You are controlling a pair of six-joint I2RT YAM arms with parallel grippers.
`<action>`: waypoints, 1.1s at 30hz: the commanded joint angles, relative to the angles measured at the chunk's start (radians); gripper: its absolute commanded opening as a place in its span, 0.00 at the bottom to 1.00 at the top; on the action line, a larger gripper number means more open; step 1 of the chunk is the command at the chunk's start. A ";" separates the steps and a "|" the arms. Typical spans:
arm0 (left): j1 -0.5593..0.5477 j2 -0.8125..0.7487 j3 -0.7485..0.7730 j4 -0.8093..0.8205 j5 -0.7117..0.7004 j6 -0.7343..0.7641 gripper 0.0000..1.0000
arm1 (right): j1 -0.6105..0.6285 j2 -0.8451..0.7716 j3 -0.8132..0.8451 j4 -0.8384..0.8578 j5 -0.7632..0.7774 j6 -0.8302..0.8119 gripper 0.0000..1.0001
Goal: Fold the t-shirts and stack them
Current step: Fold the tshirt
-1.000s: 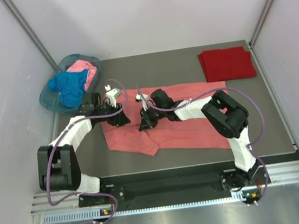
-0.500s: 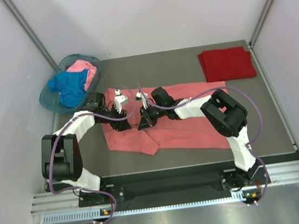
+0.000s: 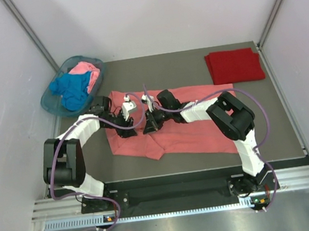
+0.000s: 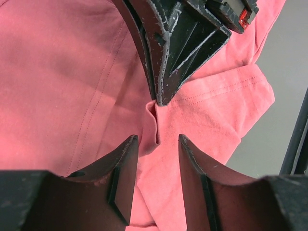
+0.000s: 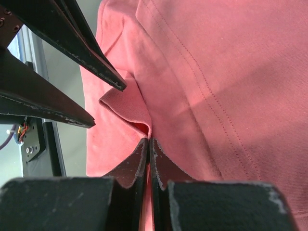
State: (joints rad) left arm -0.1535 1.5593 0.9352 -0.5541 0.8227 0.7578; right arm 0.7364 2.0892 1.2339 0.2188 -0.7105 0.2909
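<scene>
A salmon-coral t-shirt [image 3: 195, 127] lies spread across the middle of the table. My right gripper [image 3: 148, 126] is shut on a small raised fold of it; the right wrist view shows the cloth pinched at the tips [image 5: 149, 139]. Facing it, my left gripper [image 3: 127, 125] stands open over the same shirt [image 4: 57, 72]. Its fingertips [image 4: 157, 137] straddle the ridge just short of the right gripper's tip [image 4: 163, 72], and nothing is gripped between them. A dark red t-shirt [image 3: 234, 65] lies folded at the back right. A bright blue t-shirt [image 3: 71, 89] and a light pink one [image 3: 89, 73] are bunched in the basket.
The translucent teal basket [image 3: 48, 100] stands at the table's back left corner. Grey walls close in the table on both sides and at the back. The dark table top [image 3: 154, 70] shows behind the spread shirt.
My left gripper has dipped a little lower over the salmon-coral shirt, with its jaws a little wider. The right gripper has held still on the fold.
</scene>
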 commanded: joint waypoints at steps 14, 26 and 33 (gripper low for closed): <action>-0.061 0.048 0.050 0.042 0.018 0.041 0.41 | -0.020 -0.015 0.030 0.034 -0.014 -0.016 0.00; -0.072 0.038 0.079 -0.018 0.033 0.103 0.00 | -0.019 -0.078 0.004 -0.021 0.081 -0.006 0.11; -0.173 -0.064 -0.007 0.288 -0.057 -0.187 0.00 | -0.022 -0.268 -0.056 -0.216 0.500 0.019 0.58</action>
State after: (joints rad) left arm -0.2638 1.5795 0.9611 -0.4423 0.7868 0.7132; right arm 0.7349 1.9808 1.1992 0.0723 -0.4477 0.2928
